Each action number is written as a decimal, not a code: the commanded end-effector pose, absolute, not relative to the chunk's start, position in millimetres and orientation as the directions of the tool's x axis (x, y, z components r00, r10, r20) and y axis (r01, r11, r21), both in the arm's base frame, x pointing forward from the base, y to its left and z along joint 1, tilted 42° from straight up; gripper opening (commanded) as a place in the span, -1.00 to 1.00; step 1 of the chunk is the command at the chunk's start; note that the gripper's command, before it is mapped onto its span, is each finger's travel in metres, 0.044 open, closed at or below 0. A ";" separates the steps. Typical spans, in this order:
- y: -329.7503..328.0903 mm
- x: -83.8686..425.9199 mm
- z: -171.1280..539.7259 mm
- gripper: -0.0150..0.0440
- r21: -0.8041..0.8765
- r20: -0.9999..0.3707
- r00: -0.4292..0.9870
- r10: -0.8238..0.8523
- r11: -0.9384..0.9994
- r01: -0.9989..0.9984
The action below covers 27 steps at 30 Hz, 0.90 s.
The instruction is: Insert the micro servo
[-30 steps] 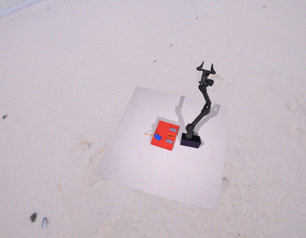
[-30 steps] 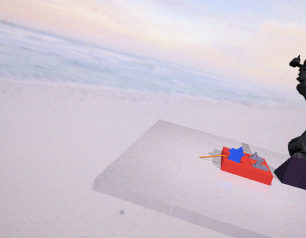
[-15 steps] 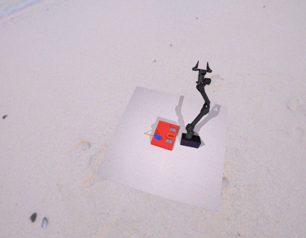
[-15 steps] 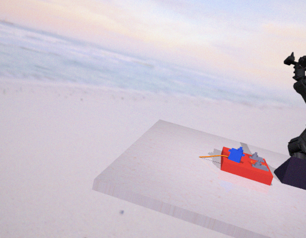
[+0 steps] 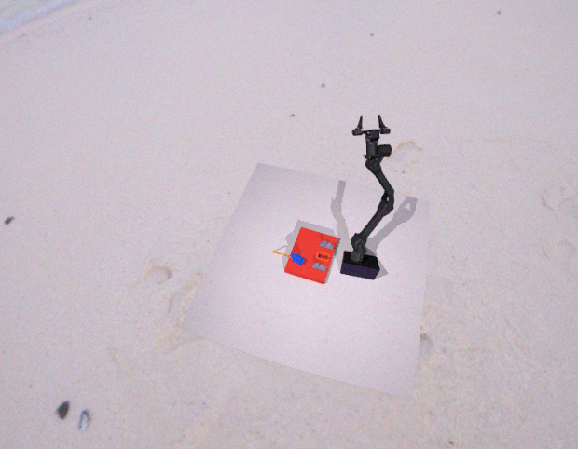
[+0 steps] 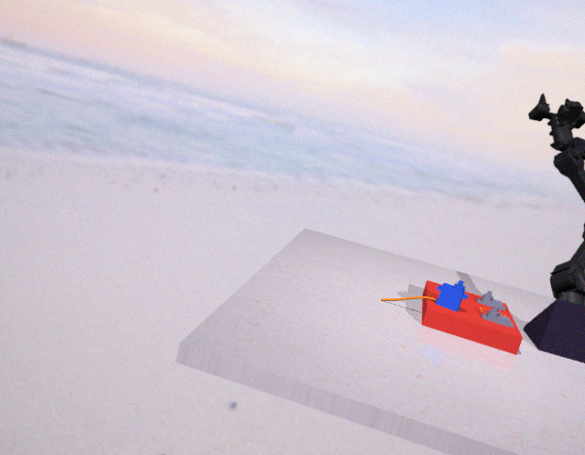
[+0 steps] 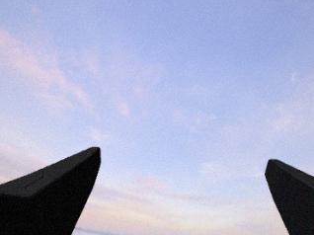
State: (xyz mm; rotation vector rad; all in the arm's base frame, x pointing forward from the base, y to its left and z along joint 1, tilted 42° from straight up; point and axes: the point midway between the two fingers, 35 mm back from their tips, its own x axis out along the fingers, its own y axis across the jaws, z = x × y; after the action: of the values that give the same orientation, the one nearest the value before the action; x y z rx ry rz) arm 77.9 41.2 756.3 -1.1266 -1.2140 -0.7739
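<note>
One blue micro servo [image 5: 297,259] [image 6: 451,295] stands on the red deck [image 5: 309,241] [image 6: 471,332], toward nine o'clock of it in the top view, and outside the marked pocket [image 5: 323,255]. Its body is blocky and of even blue, with small ears at the sides above the deck and a short stub on top. An orange cable [image 5: 282,253] [image 6: 405,297], thin and smooth, goes out past the deck edge toward nine o'clock.

The pocket has an orange rectangular border and lies at three o'clock from the servo. Two grey servo shapes [image 5: 326,244] [image 5: 319,265] [image 6: 489,299] [image 6: 497,317], stepped and matte, sit near it at one and seven o'clock. The deck is a plain box on a pale, speckled slab [image 5: 289,328] [image 6: 283,313], which gives a faint reflection.

I have my black gripper [image 5: 370,115] [image 6: 555,98] [image 7: 184,161] high, well apart from the servo, toward one o'clock; its tapered fingers are spread wide, with nothing between.
</note>
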 end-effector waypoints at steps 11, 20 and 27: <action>67.1 134.5 737.8 1.00 -0.389 0.921 0.363 0.142 0.289 0.875; 83.6 161.9 724.6 1.00 -0.466 0.884 0.429 0.185 0.260 0.846; 107.8 210.9 699.8 1.00 -0.601 0.797 0.559 0.230 0.202 0.773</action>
State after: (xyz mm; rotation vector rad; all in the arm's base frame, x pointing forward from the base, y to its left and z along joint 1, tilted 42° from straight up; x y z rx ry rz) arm 179.3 92.2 716.4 -1.2962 -1.0235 -0.5389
